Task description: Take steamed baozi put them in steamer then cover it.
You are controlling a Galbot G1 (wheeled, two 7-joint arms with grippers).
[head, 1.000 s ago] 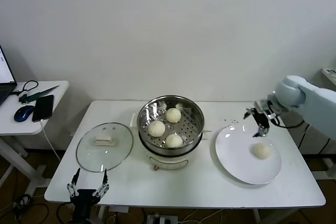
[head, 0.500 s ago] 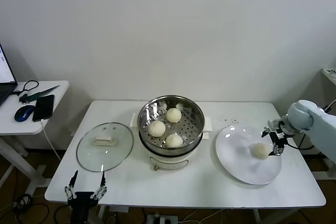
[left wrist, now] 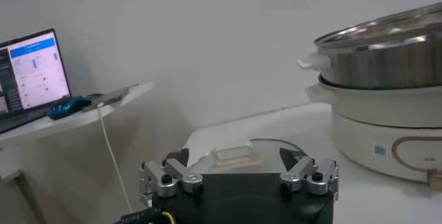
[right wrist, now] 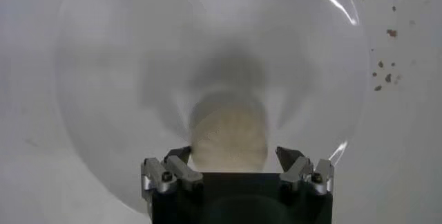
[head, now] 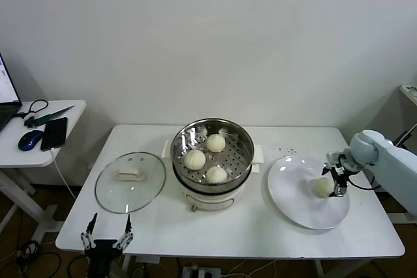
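Note:
Three baozi [head: 205, 158] lie in the shiny steamer [head: 212, 128] on its white pot base. A fourth baozi [head: 322, 187] lies on the flat white plate [head: 296, 203] at the right; it also shows in the right wrist view [right wrist: 228, 132]. My right gripper [head: 333, 181] is open and down over this baozi, a finger [right wrist: 178, 157] on each side and not closed on it. The glass cover [head: 129, 181] with its white handle lies flat on the table left of the steamer. My left gripper [head: 106, 236] is open and empty, parked above the table's front edge.
A side table at the far left holds a phone [head: 53, 133], a mouse [head: 29, 140] and a laptop [left wrist: 31, 73]. Dark specks [right wrist: 385, 73] lie on the table beside the plate. The white table [head: 234, 236] has bare room in front of the steamer.
My right gripper came down from behind the plate to the baozi on it and now straddles it. The left arm has not moved.

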